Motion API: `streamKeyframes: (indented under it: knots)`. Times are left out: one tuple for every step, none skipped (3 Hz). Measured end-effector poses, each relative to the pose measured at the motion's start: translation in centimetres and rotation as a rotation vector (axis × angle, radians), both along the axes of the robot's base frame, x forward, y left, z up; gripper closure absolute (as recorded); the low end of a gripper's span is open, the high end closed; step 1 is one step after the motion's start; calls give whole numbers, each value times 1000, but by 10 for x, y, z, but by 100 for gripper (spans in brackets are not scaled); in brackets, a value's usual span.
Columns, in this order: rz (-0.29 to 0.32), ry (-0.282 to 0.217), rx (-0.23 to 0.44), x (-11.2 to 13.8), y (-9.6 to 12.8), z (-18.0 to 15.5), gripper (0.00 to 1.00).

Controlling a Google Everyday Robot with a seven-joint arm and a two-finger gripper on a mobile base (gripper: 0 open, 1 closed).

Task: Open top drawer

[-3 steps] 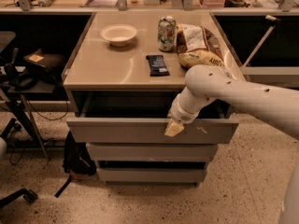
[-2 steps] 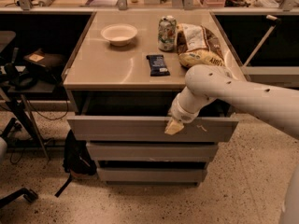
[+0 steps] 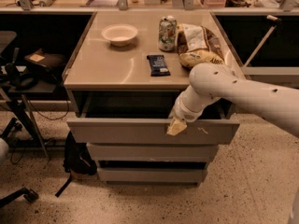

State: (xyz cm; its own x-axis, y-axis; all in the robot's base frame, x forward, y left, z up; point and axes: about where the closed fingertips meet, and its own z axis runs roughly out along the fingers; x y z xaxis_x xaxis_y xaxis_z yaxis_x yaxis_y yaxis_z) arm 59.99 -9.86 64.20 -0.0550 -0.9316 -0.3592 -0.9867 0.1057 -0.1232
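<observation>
**Top drawer (image 3: 126, 132) stands pulled out under the cabinet top (image 3: 100, 66), with one gripper (image 3: 176, 126) on its upper edge.**
The gripper sits right of centre; whether it is apart or clamped cannot be told. Two slimmer drawers (image 3: 149, 152) lie at 6 o'clock. At 12 o'clock, on top: one bowl (image 3: 119, 33), one can (image 3: 167, 33), one snack bag (image 3: 198, 45), one dark bar (image 3: 158, 65).
</observation>
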Motion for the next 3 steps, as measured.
streamKeyframes:
  knots:
    - [1, 3, -2, -1, -1, 0, 100]
    - [1, 3, -2, -1, 1, 0, 100]
    - [2, 6, -4, -4, 2, 0, 100]
